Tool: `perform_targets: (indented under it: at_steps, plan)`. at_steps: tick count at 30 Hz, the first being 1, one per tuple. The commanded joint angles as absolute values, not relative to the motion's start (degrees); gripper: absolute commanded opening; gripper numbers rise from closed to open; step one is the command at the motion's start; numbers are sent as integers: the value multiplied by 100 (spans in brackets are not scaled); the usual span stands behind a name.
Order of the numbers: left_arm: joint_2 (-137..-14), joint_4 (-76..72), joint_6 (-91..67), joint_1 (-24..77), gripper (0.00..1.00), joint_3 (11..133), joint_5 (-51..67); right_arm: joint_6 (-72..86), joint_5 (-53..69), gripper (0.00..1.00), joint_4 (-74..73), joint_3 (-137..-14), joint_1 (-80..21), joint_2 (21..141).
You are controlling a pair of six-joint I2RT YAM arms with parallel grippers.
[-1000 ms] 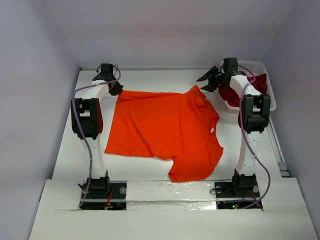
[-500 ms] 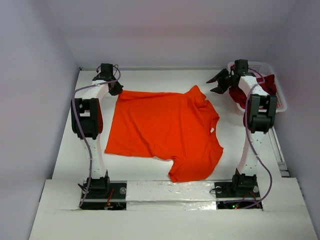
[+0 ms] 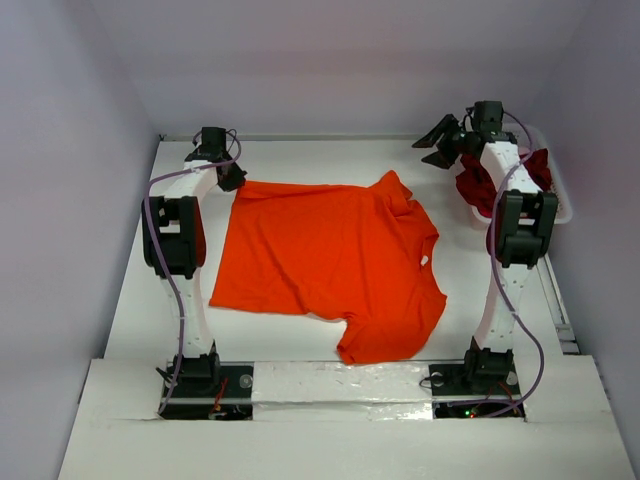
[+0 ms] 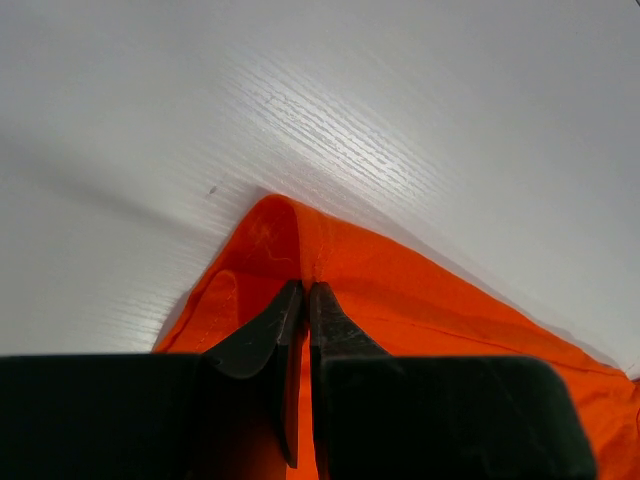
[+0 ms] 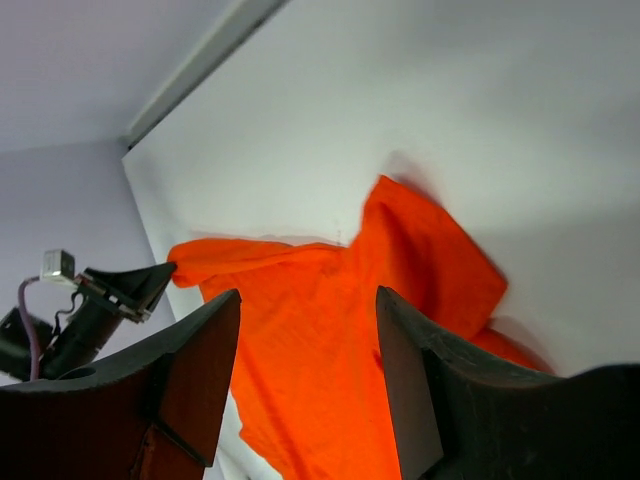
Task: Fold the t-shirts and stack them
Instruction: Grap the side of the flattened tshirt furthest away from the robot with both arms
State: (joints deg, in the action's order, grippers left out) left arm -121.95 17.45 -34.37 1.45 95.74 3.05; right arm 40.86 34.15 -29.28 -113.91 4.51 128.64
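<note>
- Two robot arms stand at the near edge of a white table (image 3: 300, 160), where an orange t-shirt (image 3: 330, 265) lies spread across the middle, mostly flat with light creases.
- One small white label (image 3: 424, 262) marks the neck, which points toward the right side of the table. One sleeve reaches toward the far wall, the other toward the near edge, and the hem runs along the left.
- Far left, the left gripper (image 3: 232, 180) sits low on the table at the shirt's far-left corner. The left wrist view shows its two fingers pressed together with a fold of orange cloth pinched between them, and the corner's tip pokes out just beyond the fingertips (image 4: 318, 300) onto the bare tabletop.
- Far right, the right gripper (image 3: 440, 145) hangs in the air above the far right part of the table, apart from the shirt's far sleeve. Its fingers are partly open and hold nothing, and its own camera looks between them at the orange shirt and the left gripper across the table.
- Just beside the right arm, a white basket (image 3: 558, 200) sits at the table's far right corner with a dark red t-shirt (image 3: 500, 180) bunched inside it. Part of that cloth is hidden behind the arm.
</note>
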Motion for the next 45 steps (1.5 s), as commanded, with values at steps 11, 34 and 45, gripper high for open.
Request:
perform_targets:
  at_steps: [11,34,45]
  plan:
    - [-11795,1749,-3463,114,0,9826,360,3182,2937,63,-3832,-11972,-228,12797]
    - [-11654,1705,-3454,114,0,9685,378,3779,1195,62,-4043,-11944,-281,13210]
    - [-11672,1679,-3472,114,0,9686,404,3753,1406,62,-4087,-12471,-281,13667]
